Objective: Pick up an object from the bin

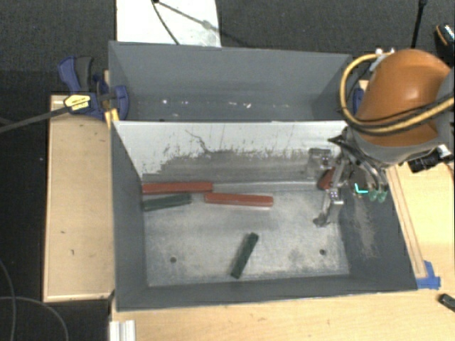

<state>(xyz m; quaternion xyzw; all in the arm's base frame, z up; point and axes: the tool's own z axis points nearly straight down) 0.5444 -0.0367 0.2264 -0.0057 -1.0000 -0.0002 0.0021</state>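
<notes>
Biggest first: grey metal bin, open on top, walls sloping down to a scratched, scuffed floor.

Next, arm reaching in from the right, wrist under a rounded orange cover looped with yellow and black cables (robot parts, not bin goods).

Below the cover, hand, down low at the floor's right end, close to the back and right walls, over bare metal. Cannot tell whether set wide or narrow.

On the floor, four bars, all left of the hand and apart from it.
- Longest: red-brown bar, lying level along the back-left part of the floor.
- To its right and a little lower, red bar, level too, left end just below the red-brown bar's right end, right end nearest of all to the hand yet clear of it.
- Just below the red-brown bar's left half, touching or nearly so (hard to say which), short dark green bar, almost parallel.
- Further forward, near the middle of the front edge, slanted dark green bar, alone, running top-right to bottom-left, well apart from the others.

Smallest: reddish patch right against the hand's upper left side; cannot tell whether a loose thing or a piece of the hand.
</notes>
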